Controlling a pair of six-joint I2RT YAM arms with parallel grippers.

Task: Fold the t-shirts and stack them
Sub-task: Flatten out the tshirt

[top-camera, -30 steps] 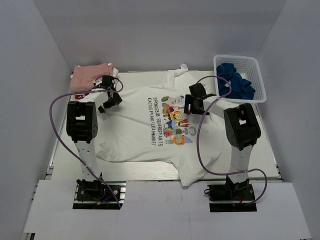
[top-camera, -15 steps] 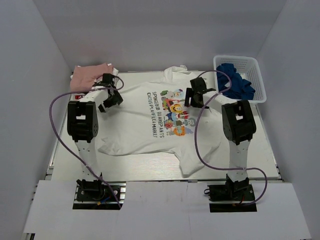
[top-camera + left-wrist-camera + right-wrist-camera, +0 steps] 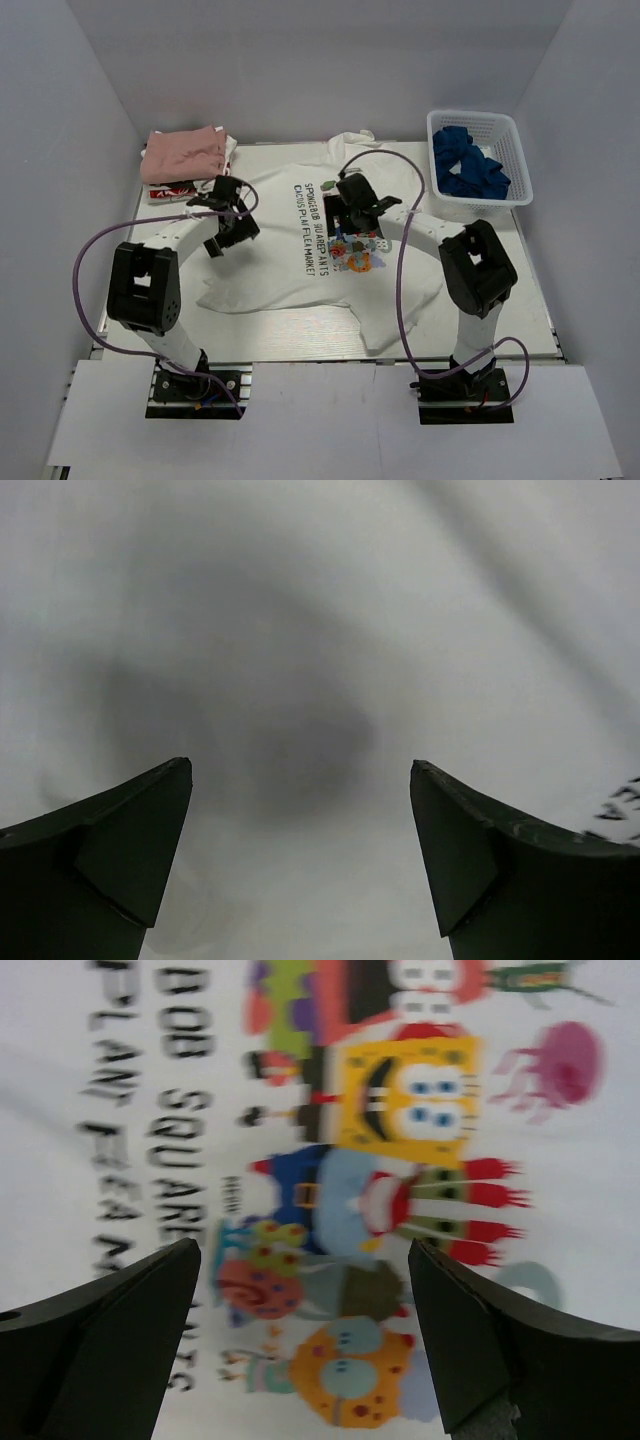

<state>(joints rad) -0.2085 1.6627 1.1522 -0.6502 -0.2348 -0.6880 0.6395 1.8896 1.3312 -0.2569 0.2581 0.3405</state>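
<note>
A pale counter [image 3: 290,335] fills a white-walled booth, with two arms bolted at its near edge. A big white tee [image 3: 270,270] lies spread and rumpled across the middle of the counter, with dark lettering and a small bright cartoon print.

The left claw [image 3: 232,232] hangs over the tee's plain left part with its fingers spread wide and nothing between them. Its wrist camera shows the claw [image 3: 300,770] over blurred white cloth [image 3: 320,600] and a soft dark shadow. Whether the tips touch the cloth cannot be told.

The right claw [image 3: 355,205] sits over the print, also spread wide and holding nothing. Its wrist view shows the claw [image 3: 305,1250] above the tee [image 3: 600,1210], with blurred cartoon figures and lettering cut off at the top edge. From above, this claw covers the print's far part.

A white basket [image 3: 515,160] at the far right corner holds blue cloth [image 3: 465,165]. At the far left corner lies a folded pink tee [image 3: 183,152]. It rests on a white-and-red tee [image 3: 165,190], of which only an edge shows.
</note>
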